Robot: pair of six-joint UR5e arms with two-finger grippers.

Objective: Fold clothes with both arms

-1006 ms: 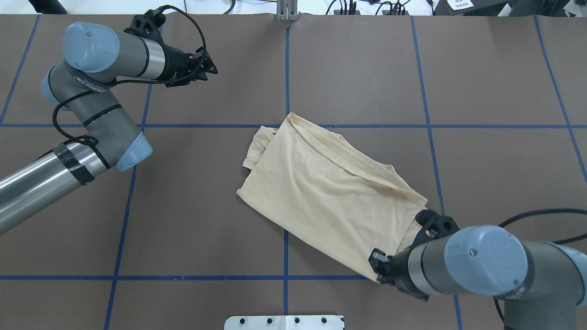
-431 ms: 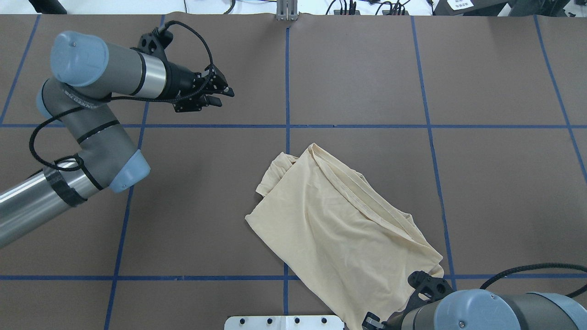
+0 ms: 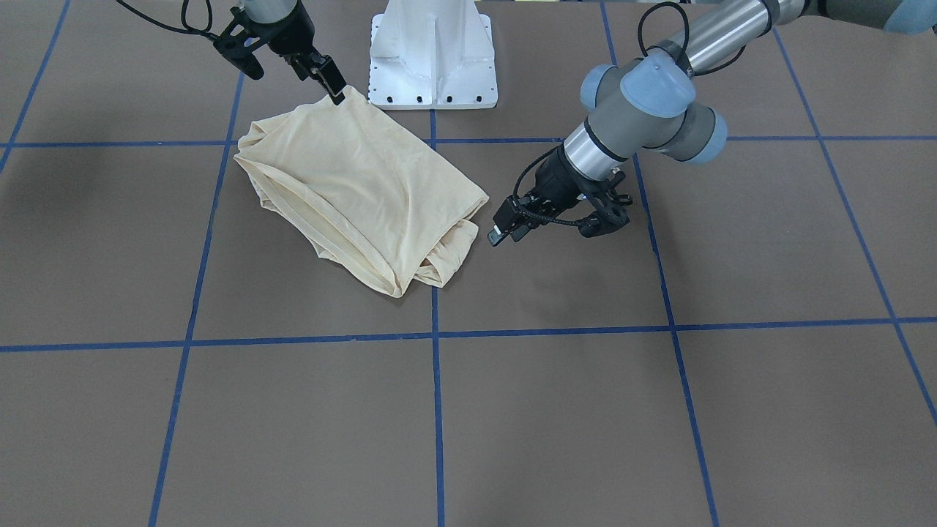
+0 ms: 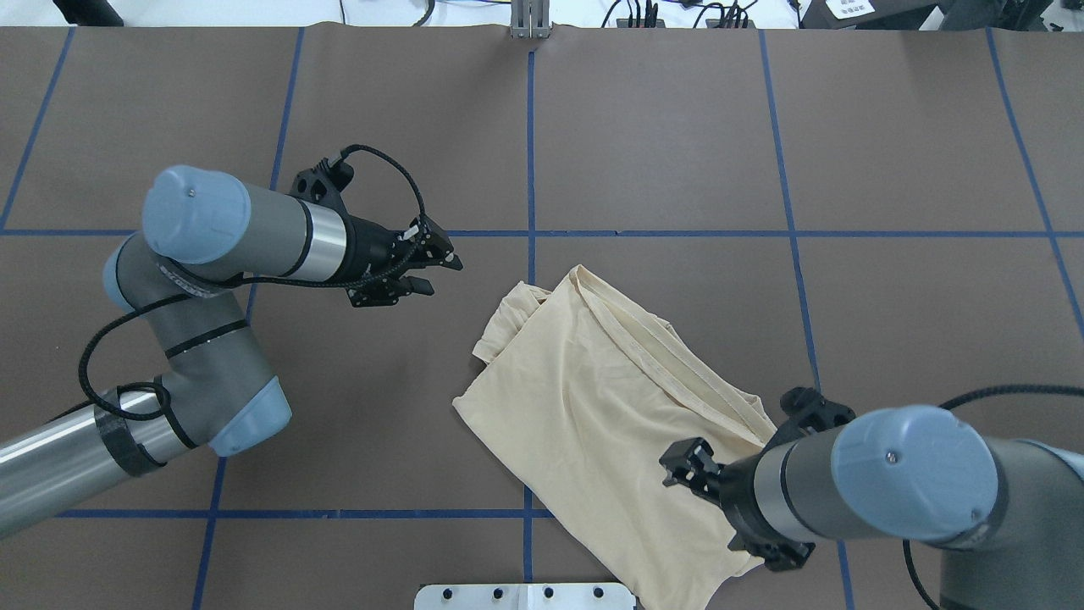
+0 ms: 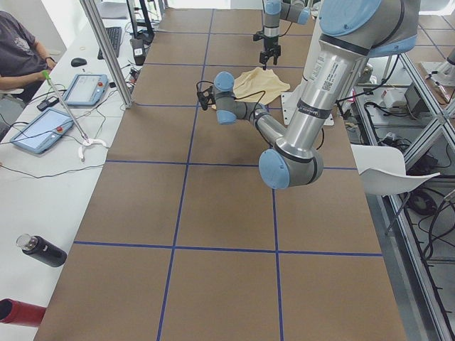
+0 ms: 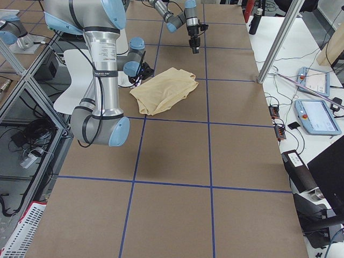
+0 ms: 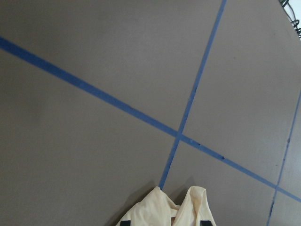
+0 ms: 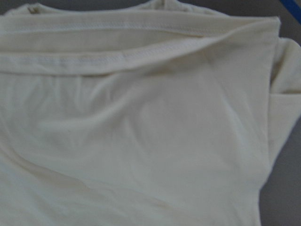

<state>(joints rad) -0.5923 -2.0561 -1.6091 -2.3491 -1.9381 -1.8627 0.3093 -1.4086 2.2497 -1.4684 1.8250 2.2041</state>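
The cream-yellow shirt lies folded in a slanted bundle, print hidden, near the robot's side of the table. It also shows in the front view. My right gripper is at the shirt's corner nearest the base and is open, having let go of that corner. Its fingers show over the shirt in the overhead view. The right wrist view is filled with shirt and its hem. My left gripper is open and empty, a short way left of the bunched sleeve end. It also shows in the front view.
The white pedestal base stands just behind the shirt's released corner. Blue tape lines grid the brown table. An operator, tablets and a dark bottle are on the side bench beyond the table's far edge.
The right gripper dragged the shirt toward the robot's base, then its wrist shifted back over the shirt. The left gripper moved from the far left toward the shirt's sleeve end.
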